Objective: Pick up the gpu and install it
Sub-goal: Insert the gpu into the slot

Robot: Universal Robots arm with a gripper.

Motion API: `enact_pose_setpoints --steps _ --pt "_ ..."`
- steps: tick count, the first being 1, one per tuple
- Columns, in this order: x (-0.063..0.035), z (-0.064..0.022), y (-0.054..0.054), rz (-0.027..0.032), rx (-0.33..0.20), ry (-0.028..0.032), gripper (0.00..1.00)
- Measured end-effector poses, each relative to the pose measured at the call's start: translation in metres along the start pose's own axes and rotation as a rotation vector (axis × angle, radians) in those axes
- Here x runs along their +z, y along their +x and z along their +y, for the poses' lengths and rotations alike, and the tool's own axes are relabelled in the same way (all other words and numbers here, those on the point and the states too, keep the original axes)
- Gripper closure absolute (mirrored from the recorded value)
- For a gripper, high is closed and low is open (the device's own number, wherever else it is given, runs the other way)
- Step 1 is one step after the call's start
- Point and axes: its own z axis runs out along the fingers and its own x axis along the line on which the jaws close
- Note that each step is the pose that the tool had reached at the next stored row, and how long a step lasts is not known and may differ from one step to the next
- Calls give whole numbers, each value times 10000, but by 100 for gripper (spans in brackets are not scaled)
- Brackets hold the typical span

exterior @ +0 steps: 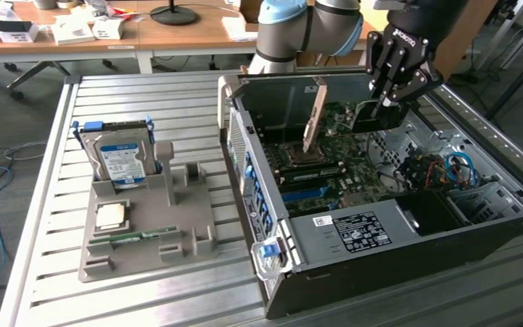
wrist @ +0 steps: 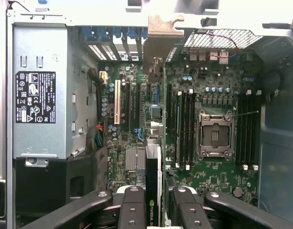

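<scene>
My gripper [exterior: 387,101] reaches down into the open computer case [exterior: 271,197] and is shut on the gpu [exterior: 370,117], which it holds edge-on over the green motherboard [exterior: 334,177]. In the wrist view the gpu [wrist: 153,164] runs as a thin dark card from between the black fingers [wrist: 133,205] toward its metal end bracket [wrist: 160,33] at the case's rear slot openings. The card hangs roughly over the expansion slots [wrist: 134,109], beside the memory slots and the empty CPU socket [wrist: 215,136]. I cannot tell whether its lower edge touches a slot.
The grey power supply [wrist: 41,105] fills one side of the case. On the slatted table, at the exterior view's left, a grey parts holder [exterior: 144,252] carries a hard drive [exterior: 120,160], a CPU chip [exterior: 112,216] and a memory stick [exterior: 134,237]. A cluttered desk [exterior: 152,34] stands behind.
</scene>
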Motion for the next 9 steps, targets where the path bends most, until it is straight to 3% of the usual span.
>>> enact_pose_setpoints --steps 9 --pt "144 2 -7 -30 33 -1 74"
